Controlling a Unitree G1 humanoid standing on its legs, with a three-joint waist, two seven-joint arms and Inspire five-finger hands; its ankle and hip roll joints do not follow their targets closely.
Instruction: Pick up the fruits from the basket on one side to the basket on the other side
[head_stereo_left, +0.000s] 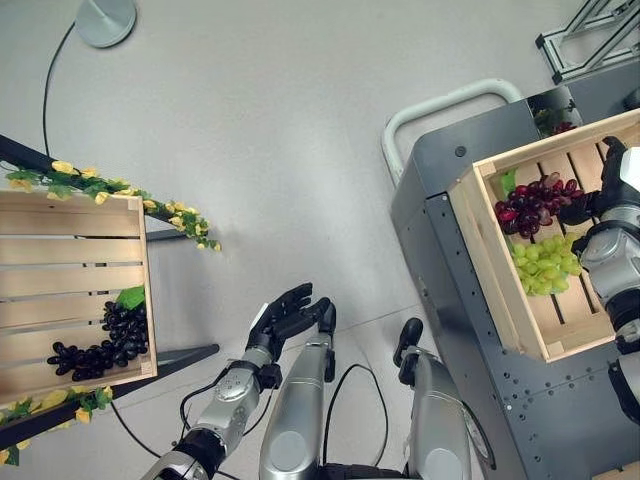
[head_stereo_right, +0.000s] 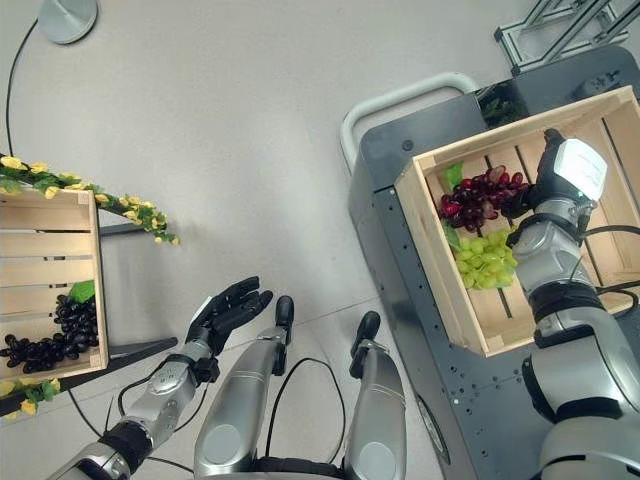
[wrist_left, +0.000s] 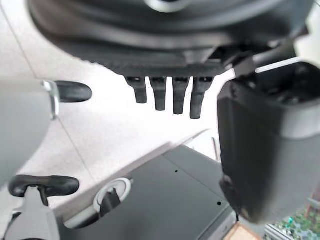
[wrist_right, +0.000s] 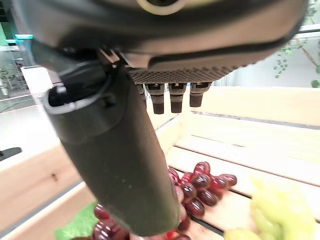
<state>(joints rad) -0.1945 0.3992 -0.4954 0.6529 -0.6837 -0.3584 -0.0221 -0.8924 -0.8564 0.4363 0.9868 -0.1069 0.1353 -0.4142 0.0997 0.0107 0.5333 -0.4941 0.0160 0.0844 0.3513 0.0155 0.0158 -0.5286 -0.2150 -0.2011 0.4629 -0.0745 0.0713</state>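
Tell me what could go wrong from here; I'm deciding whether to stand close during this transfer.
The right hand is at the red grapes, with green grapes right beside them; closing may catch both bunches or shed loose grapes. The right crate sits tilted on the grey cart, so a push might shift it. The left crate rests on a black rack, with open floor between the crates, so a weak hold could drop fruit there.

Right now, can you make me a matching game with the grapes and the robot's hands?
1. black grapes
2. red grapes
3. green grapes
4. left hand

A. open above the floor
B. in the right crate, beside the red bunch
C. in the left crate
D. under the right hand

Pairs: 1-C, 2-D, 3-B, 4-A
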